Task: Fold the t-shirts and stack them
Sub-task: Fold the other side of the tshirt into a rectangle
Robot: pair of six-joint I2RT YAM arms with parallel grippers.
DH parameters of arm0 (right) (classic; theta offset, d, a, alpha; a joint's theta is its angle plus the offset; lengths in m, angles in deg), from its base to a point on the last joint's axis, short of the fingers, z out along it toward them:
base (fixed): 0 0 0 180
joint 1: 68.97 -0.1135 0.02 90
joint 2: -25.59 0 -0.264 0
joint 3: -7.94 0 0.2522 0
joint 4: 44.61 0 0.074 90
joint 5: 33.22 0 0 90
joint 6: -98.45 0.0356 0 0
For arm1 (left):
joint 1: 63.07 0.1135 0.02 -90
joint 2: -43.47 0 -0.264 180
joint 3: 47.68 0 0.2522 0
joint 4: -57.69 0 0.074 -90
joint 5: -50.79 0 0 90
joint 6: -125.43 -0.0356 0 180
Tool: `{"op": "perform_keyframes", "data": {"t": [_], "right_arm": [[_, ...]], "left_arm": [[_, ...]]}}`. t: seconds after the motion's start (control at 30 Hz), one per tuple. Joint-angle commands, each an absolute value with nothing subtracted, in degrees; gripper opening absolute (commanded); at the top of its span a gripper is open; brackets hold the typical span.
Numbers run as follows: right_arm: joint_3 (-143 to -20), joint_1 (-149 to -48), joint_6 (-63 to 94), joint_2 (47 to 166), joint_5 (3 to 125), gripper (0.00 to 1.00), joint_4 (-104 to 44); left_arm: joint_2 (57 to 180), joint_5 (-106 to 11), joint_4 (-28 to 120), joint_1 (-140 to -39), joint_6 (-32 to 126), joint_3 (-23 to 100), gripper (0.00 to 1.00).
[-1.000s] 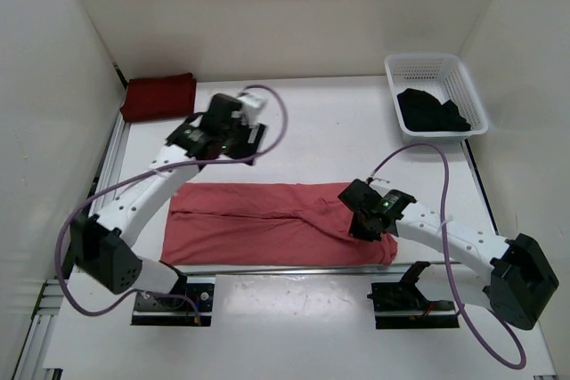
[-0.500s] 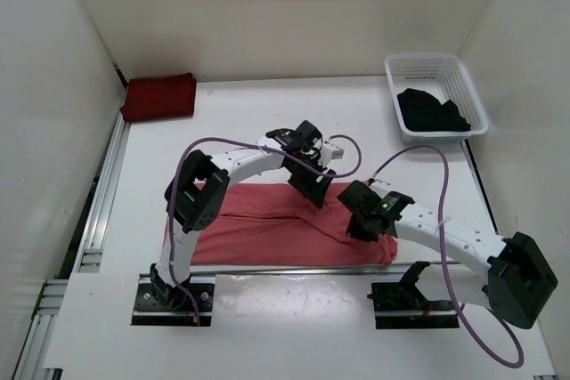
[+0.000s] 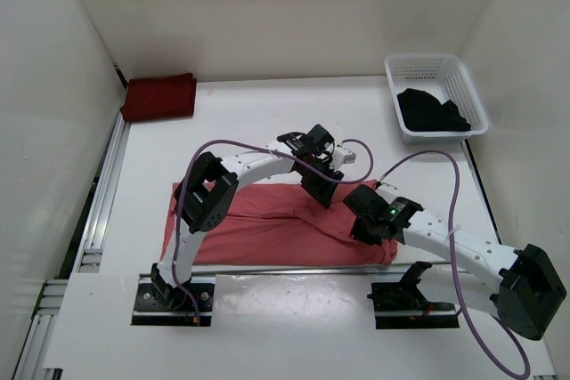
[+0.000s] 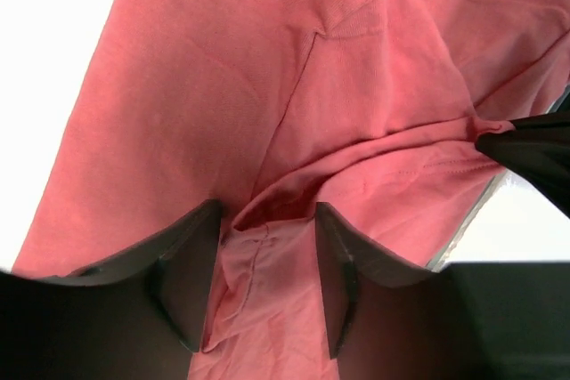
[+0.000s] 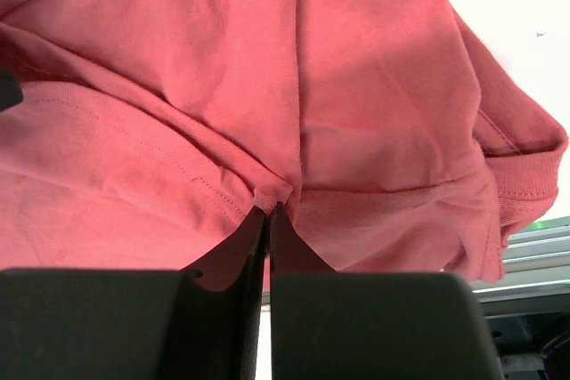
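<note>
A salmon pink t-shirt [image 3: 249,224] lies spread across the near table. Its right end is bunched up where both grippers meet. My left gripper [image 3: 322,191] reaches over from the left, and its jaws stand apart [image 4: 267,211] with a raised fold of the pink t-shirt [image 4: 223,86] between them. My right gripper [image 3: 363,229] is shut [image 5: 269,211] on an edge of the pink t-shirt [image 5: 356,86], right next to the left one. A folded dark maroon t-shirt [image 3: 158,97] sits at the far left corner. A black t-shirt [image 3: 431,111] lies crumpled in the basket.
A white mesh basket [image 3: 427,61] stands at the far right corner. White walls close in the left, back and right sides. A metal rail [image 3: 98,193] runs along the table's left edge. The arm bases are at the near edge.
My left arm swung from the far left near the maroon t-shirt across to the pink t-shirt's right end, and its jaws have narrowed around a fold. The right gripper stayed shut on the cloth.
</note>
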State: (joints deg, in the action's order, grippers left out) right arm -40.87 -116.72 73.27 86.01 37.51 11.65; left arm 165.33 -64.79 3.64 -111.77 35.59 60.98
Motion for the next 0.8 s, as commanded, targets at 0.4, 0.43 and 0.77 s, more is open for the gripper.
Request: {"op": "perform_keyframes", "data": {"t": [0.4,0.43,0.77], "right_arm": [[-42.99,-118.1,73.85,85.0,34.82,0.0,14.41],[-44.13,-118.63,73.32,85.0,34.11,0.0,14.41],[-45.99,-119.86,72.79,88.08,32.87,0.0,15.82]], "left_arm": [[159.05,-59.18,-0.98,-112.46,35.43,61.1,0.12],[158.52,-58.64,-0.98,-112.46,35.43,61.09,0.16],[159.92,-60.29,-2.21,-112.46,35.43,61.71,0.46]]}}
